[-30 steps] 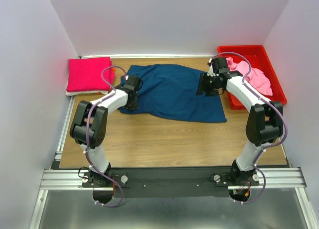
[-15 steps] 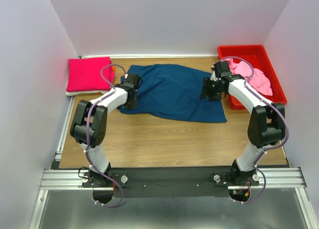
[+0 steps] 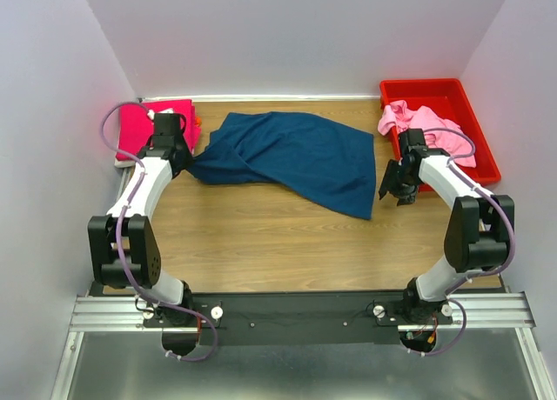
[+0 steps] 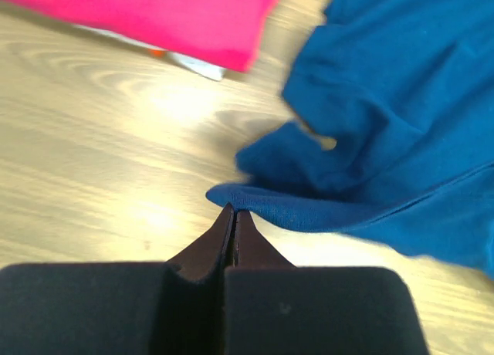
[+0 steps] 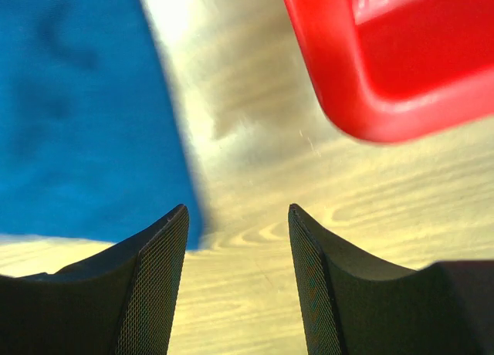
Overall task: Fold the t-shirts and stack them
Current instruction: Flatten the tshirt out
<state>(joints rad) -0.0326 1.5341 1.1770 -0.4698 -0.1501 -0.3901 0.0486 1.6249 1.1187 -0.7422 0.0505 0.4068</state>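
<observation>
The navy tee (image 3: pixel 296 156) is spread mid-table toward 12 o'clock, the magenta tee (image 3: pixel 130 135) folded at 10, the pink tee (image 3: pixel 431 126) at 2. The navy's 9 o'clock corner is pinched tight by the left gripper (image 4: pixel 231 216). The right gripper (image 5: pixel 239 216), held wide and empty, is best closed on the 3 o'clock hem for tension.

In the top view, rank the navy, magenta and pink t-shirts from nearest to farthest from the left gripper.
1. navy t-shirt: its left corner is pinched in the left gripper.
2. magenta t-shirt: folded, close by at the far-left corner.
3. pink t-shirt: across the table, in the red bin on the right.
</observation>
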